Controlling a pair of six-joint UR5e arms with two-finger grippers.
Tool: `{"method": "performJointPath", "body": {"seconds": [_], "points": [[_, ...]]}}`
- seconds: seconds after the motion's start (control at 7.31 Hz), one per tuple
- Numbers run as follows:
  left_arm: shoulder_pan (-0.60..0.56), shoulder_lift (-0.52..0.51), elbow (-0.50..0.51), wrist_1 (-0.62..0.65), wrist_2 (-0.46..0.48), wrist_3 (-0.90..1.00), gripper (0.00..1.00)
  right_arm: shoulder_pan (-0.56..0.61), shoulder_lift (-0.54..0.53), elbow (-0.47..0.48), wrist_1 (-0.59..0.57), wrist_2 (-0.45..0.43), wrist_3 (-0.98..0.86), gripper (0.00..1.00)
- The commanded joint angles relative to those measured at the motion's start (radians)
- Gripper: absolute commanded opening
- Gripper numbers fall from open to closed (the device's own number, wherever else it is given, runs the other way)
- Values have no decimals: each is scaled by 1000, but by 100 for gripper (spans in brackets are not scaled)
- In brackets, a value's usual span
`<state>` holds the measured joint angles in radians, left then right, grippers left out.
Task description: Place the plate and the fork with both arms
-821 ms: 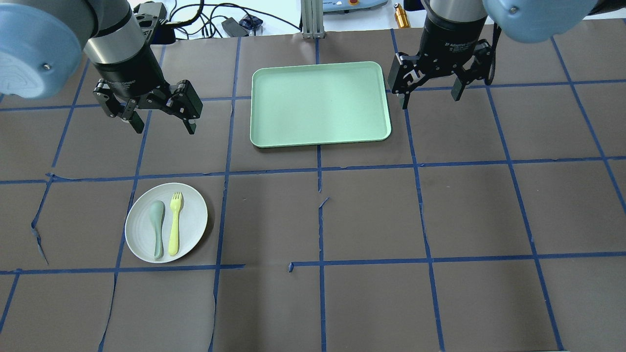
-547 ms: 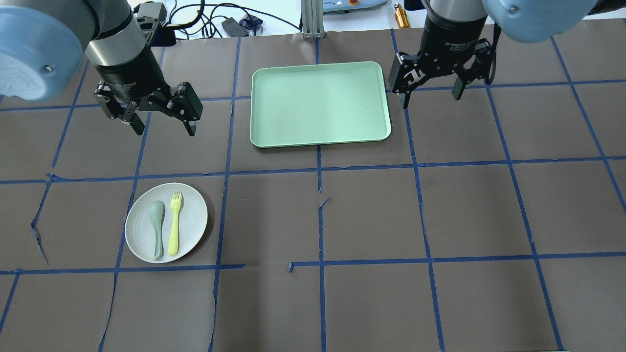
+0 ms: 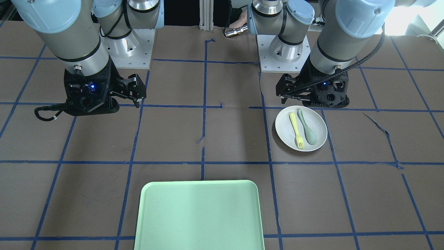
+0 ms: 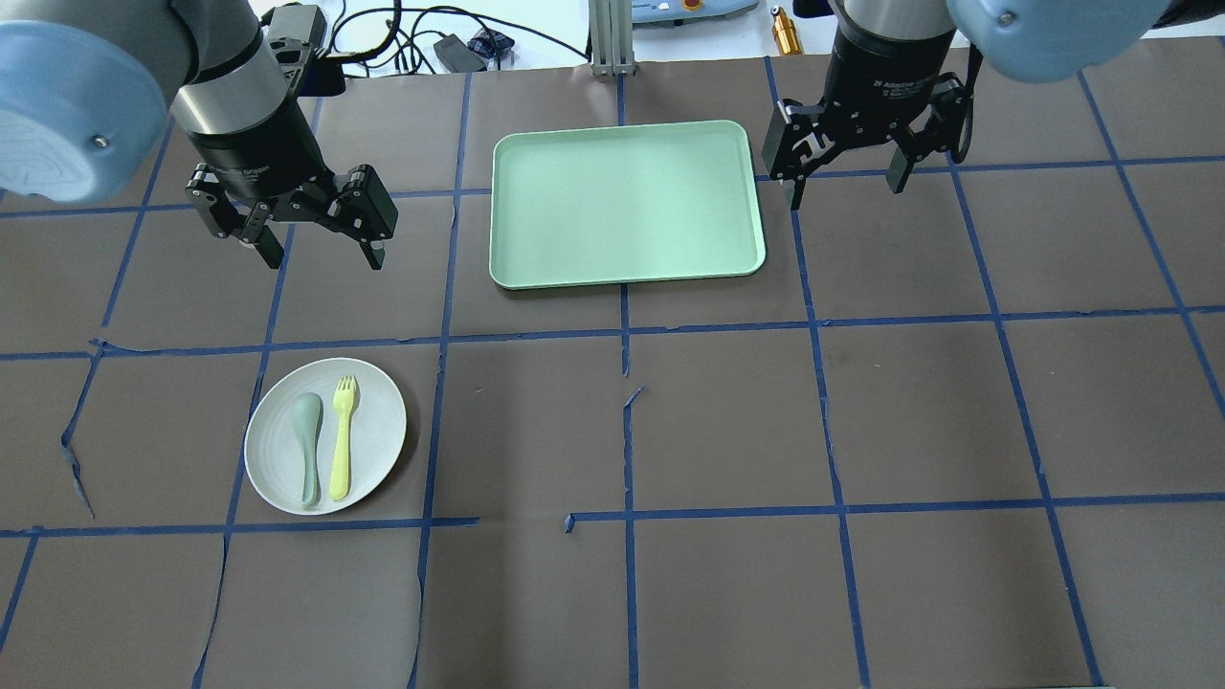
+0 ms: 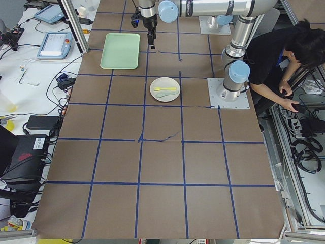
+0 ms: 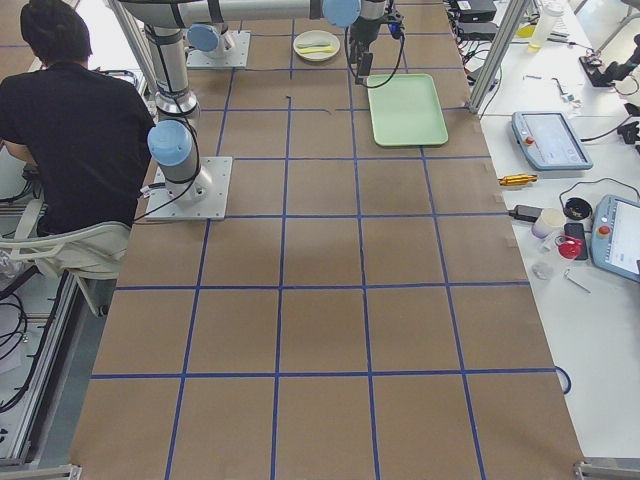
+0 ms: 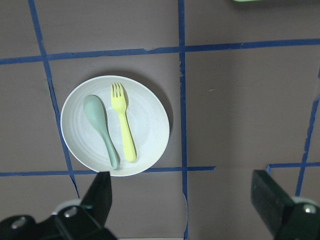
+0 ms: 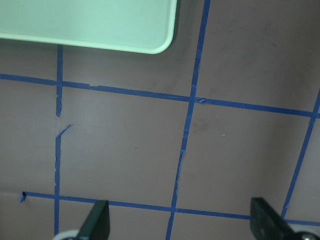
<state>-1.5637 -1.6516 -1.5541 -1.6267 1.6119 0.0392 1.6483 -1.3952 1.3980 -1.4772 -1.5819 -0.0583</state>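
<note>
A round white plate (image 4: 378, 431) lies on the brown table at the left front; it also shows in the front view (image 3: 285, 129) and the left wrist view (image 7: 147, 125). On it lie a pale yellow fork (image 4: 342, 452) (image 7: 123, 129) (image 3: 296, 130) and a grey-green spoon (image 4: 307, 448). My left gripper (image 4: 322, 255) hangs open and empty above the table, beyond the plate. My right gripper (image 4: 842, 194) hangs open and empty just right of the mint-green tray (image 4: 627, 203).
The tray is empty and sits at the table's far middle (image 3: 199, 215). Blue tape lines grid the brown table cover. Cables and devices lie past the far edge (image 4: 431, 38). A person (image 5: 284, 56) sits behind the robot bases.
My left gripper has stayed in place. My right gripper has stayed in place. Plate, fork and spoon have not moved.
</note>
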Motion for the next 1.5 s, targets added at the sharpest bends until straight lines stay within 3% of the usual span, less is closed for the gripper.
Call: {"method": "performJointPath", "body": {"seconds": [0.0,1.37], "points": [[4,-13,0,1,-1,2,100,1,-1,3,1,-1,0,100],[4,-4,-7,-1,0,-19,100,1,1,1,0,0,0,100]]}}
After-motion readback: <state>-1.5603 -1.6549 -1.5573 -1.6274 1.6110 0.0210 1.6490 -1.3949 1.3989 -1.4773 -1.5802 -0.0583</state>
